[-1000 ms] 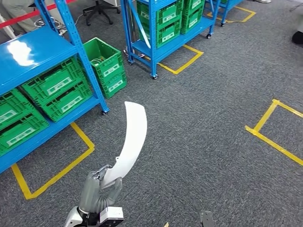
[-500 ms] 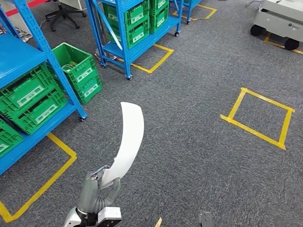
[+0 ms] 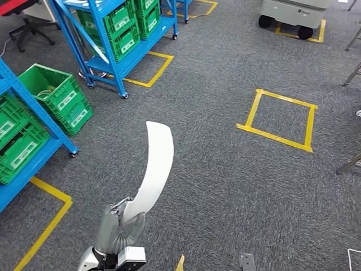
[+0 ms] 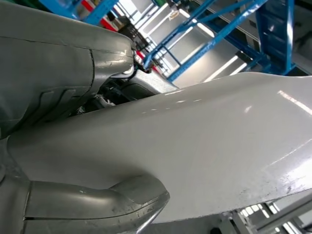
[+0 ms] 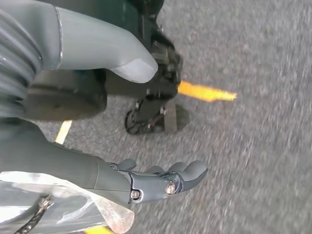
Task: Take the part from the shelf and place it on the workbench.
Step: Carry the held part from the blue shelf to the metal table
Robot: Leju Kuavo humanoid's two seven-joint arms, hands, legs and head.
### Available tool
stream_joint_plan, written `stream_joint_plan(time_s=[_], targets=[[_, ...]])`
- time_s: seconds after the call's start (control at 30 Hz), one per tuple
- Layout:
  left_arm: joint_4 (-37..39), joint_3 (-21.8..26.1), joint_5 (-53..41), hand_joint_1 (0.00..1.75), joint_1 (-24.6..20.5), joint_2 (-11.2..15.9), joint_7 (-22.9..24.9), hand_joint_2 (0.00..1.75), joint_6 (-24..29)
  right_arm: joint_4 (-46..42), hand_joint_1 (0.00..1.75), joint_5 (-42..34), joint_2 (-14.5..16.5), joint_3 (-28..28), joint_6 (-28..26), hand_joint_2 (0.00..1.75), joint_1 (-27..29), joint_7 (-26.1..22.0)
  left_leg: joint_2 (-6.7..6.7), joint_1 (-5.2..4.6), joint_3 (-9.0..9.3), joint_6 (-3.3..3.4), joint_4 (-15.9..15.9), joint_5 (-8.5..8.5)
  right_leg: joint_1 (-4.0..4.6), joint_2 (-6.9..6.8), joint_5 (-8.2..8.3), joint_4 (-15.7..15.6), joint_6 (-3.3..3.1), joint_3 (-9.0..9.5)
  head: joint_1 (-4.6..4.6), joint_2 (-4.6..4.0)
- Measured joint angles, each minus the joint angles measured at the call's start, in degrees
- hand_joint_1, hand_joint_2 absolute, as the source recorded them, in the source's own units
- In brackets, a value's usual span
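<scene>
Head view: left hand [image 3: 118, 230] low at the bottom edge, raised from the silver wrist, grey fingers wrapped around the narrow lower end of the curved white part [image 3: 157, 164]. Part held upright, rising out of the fist and bowing up and slightly rightward to a broad squared tip, over grey carpet [image 3: 221, 180] and touching nothing but the hand. Left wrist view: same hand [image 4: 55, 122] clamped on the part [image 4: 221, 146], thick thumb [image 4: 95, 207] pressed along one edge, glossy white surface running away from the palm, blue shelf beams behind it.

Right wrist view: right hand [image 5: 110, 146] hanging over the carpet, thumb [image 5: 110, 53] and dark fingers [image 5: 169, 183] stretched out and apart, holding nothing.

Outward on the floor: yellow tape square [image 3: 278, 119] ahead and to the right, well apart from the part. Blue shelf [image 3: 42, 149] at the left edge with green crates [image 3: 19, 141] on its lower level; one open green crate [image 3: 57, 96] on the floor just beside its post. Second blue rack [image 3: 123, 31] farther back, also loaded with green crates, with a yellow tape outline jutting out beside it. Grey wheeled cart [image 3: 294, 14] at the top right.
</scene>
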Motion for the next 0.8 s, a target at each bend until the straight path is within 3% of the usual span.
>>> stream_joint_plan(time_s=[0.07, 0.1, 0.13, 0.17, 0.23, 0.3, 0.37, 0.43, 0.5, 0.57, 0.63, 0.67, 0.7, 0.77, 0.8], targets=[[0.00, 0.00, 0.01, 1.75, 0.13, 0.05, -0.02, 1.75, 0.01, 0.00, 0.00, 0.00, 0.00, -0.01, 0.00, 1.75, -0.10, -0.01, -2.95, 0.17, -3.12, -0.22, 7.03, -3.80, -0.01, 1.28, 0.15, -0.06, -0.53, -0.08, -0.27, 0.00], [0.00, -0.01, 0.03, 1.75, 0.22, 0.10, -0.02, 1.75, 0.01, 0.00, 0.00, 0.00, 0.00, -0.01, 0.01, 1.75, -0.13, -0.02, -3.64, 0.19, -4.99, -0.21, 10.95, -5.33, 0.08, 2.00, 0.20, -0.05, -0.70, -0.14, -0.32, -0.01], [0.00, -0.01, 0.07, 1.75, 0.28, 0.16, -0.03, 1.75, -0.01, 0.00, 0.00, -0.02, 0.00, -0.02, 0.02, 1.75, -0.11, -0.02, -3.92, 0.19, -6.27, -0.13, 13.45, -5.83, 0.18, 2.75, 0.23, -0.04, -0.78, -0.17, -0.33, 0.00], [0.00, -0.01, 0.10, 1.75, 0.28, 0.21, -0.06, 1.75, -0.05, 0.00, 0.00, -0.05, 0.00, -0.04, 0.02, 1.75, -0.06, -0.03, -4.06, 0.18, -6.67, 0.01, 13.99, -5.20, 0.28, 3.51, 0.27, -0.02, -0.82, -0.17, -0.32, 0.00], [0.00, -0.01, 0.16, 1.75, 0.22, 0.28, -0.15, 1.75, -0.21, 0.00, 0.00, -0.21, 0.01, -0.11, 0.02, 1.75, 0.01, -0.15, -4.88, 0.16, -4.50, 0.51, 8.79, -1.13, 0.39, 5.06, 0.32, 0.05, -0.77, -0.05, -0.30, 0.00], [0.00, -0.04, 0.15, 1.75, 0.17, 0.31, -0.26, 1.75, -0.37, 0.00, 0.00, -0.38, 0.08, -0.26, 0.01, 1.75, -0.01, -0.30, -7.65, 0.21, -1.35, 1.08, 1.54, 2.14, 0.41, 6.43, 0.41, 0.20, -0.52, -0.16, -0.29, -0.01], [0.00, -0.16, 0.13, 1.75, 0.13, 0.31, -0.34, 1.75, -0.40, 0.00, 0.00, -0.46, 0.15, -0.48, -0.01, 1.75, -0.01, -0.36, -9.32, 0.19, -0.16, 1.34, -1.62, 2.58, 0.22, 7.58, 0.70, 0.27, 0.10, -0.77, -0.34, -0.02], [0.00, -0.30, 0.12, 1.75, 0.08, 0.26, -0.35, 1.75, -0.40, 0.00, 0.00, -0.50, 0.15, -0.63, -0.02, 1.75, 0.15, -0.35, -8.27, 0.22, 0.01, 1.58, -2.46, 2.72, 0.00, 8.37, 0.98, 0.24, 0.85, -1.44, -0.39, -0.01], [0.00, -0.39, 0.07, 1.75, 0.06, 0.16, -0.36, 1.75, -0.39, 0.00, 0.00, -0.52, 0.15, -0.68, -0.01, 1.75, 0.29, -0.34, -6.75, 0.39, 0.32, 2.03, -3.34, 3.23, 0.14, 6.16, -0.37, 2.07, 1.39, -2.67, -0.21, -0.01], [0.00, -0.42, 0.01, 1.75, 0.15, 0.10, -0.37, 1.75, -0.37, 0.00, 0.00, -0.52, 0.15, -0.71, 0.00, 1.75, 0.20, -0.34, -4.95, 0.39, 0.43, 2.29, -3.72, 3.43, 0.20, 2.79, -3.95, 8.31, 1.87, -5.73, -0.01, 0.00], [0.00, -0.42, -0.01, 1.75, 0.23, 0.09, -0.33, 1.75, -0.33, 0.00, 0.00, -0.52, 0.15, -0.75, 0.00, 1.75, 0.19, -0.34, -3.13, 0.36, 0.37, 2.31, -3.68, 3.38, -0.11, 1.71, -6.62, 15.13, 2.43, -8.92, 0.04, 0.00], [0.00, -0.44, -0.01, 1.75, 0.24, 0.09, -0.30, 1.75, -0.28, 0.00, 0.00, -0.51, 0.15, -0.79, -0.01, 1.75, 0.27, -0.34, -2.31, 0.38, 0.38, 2.25, -3.67, 3.33, -0.32, 1.50, -6.50, 16.11, 2.69, -9.30, 0.04, 0.01], [0.00, -0.47, 0.02, 1.75, 0.21, 0.09, -0.21, 1.75, -0.21, 0.00, 0.00, -0.49, 0.15, -0.87, -0.02, 1.75, 0.35, -0.35, -1.54, 0.43, 0.42, 2.12, -3.63, 3.24, -0.53, 1.19, -5.32, 14.65, 2.95, -8.42, 0.05, 0.00], [0.00, -0.57, 0.10, 1.75, 0.17, 0.09, 0.03, 1.75, -0.07, 0.00, 0.00, -0.43, 0.16, -1.02, -0.06, 1.75, 0.39, -0.43, -0.23, 0.47, 0.59, 1.57, -3.42, 2.91, -0.83, -0.62, -1.99, 6.90, 3.41, -4.12, 0.06, -0.01], [0.00, -0.62, 0.16, 1.75, 0.14, 0.11, 0.16, 1.75, -0.03, 0.00, 0.00, -0.39, 0.20, -1.07, -0.08, 1.75, 0.33, -0.49, 0.25, 0.38, 0.63, 1.18, -3.19, 2.67, -0.87, -1.47, -0.88, 3.35, 3.31, -2.06, 0.09, -0.01]])
